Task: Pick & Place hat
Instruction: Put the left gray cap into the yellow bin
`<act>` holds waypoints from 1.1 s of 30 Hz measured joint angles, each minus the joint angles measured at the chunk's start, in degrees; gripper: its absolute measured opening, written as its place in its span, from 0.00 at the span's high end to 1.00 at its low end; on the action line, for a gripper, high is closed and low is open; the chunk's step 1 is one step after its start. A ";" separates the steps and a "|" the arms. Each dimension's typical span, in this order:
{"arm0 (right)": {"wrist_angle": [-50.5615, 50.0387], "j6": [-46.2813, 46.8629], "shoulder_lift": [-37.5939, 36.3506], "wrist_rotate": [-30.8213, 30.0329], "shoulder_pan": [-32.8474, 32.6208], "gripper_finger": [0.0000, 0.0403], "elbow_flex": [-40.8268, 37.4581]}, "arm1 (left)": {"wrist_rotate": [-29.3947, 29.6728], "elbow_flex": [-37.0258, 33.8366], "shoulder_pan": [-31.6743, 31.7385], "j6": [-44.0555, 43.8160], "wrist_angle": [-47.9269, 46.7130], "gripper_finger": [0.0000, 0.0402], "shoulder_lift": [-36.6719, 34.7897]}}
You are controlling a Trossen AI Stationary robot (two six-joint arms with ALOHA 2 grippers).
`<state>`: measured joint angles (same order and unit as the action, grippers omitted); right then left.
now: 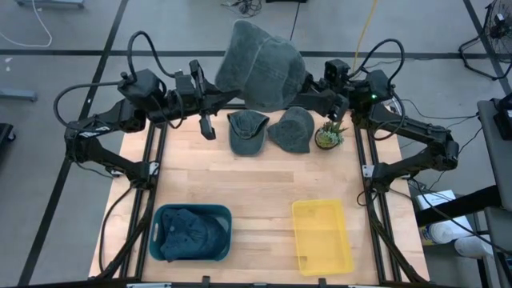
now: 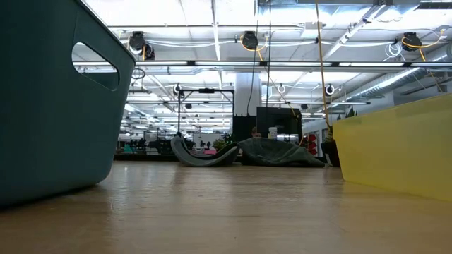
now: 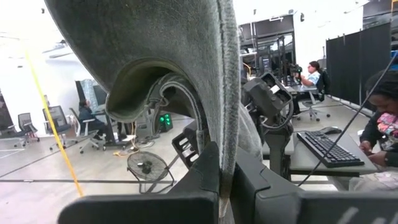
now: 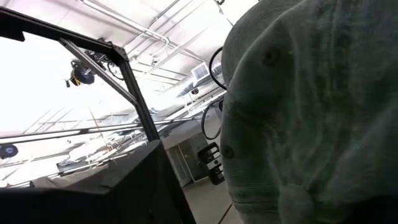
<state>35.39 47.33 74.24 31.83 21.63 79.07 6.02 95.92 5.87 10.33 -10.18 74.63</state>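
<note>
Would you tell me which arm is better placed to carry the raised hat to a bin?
Left: its gripper pinches the hat, and the blue bin lies on its side.

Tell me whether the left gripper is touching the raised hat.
Touching. In the left wrist view the left gripper has both fingers closed on the edge of the raised hat, with the fabric pinched between them and no gap showing.

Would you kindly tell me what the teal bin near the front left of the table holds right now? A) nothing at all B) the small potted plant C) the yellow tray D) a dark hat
D: in the high view the teal bin has a dark hat lying inside it, while the potted plant stands at the far side of the table and the yellow tray sits apart to the bin's right.
</note>
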 joint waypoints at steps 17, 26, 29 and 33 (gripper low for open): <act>-0.03 2.99 0.00 -0.22 0.00 0.83 0.00 | 1.88 0.00 0.00 0.04 0.95 0.98 0.00; 0.00 4.46 -0.96 0.05 0.04 0.99 0.00 | -1.78 0.00 0.04 -3.16 0.98 0.83 -0.02; -0.15 4.61 -1.86 1.54 0.59 0.99 0.00 | 0.09 0.00 0.04 -7.36 0.79 0.75 -0.09; -3.10 5.81 -4.27 3.85 2.29 0.99 0.00 | 0.46 0.00 0.04 -10.50 -0.41 0.65 -0.13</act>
<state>32.29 53.14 69.96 35.69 23.92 79.07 6.48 95.92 5.91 -0.17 -10.59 74.50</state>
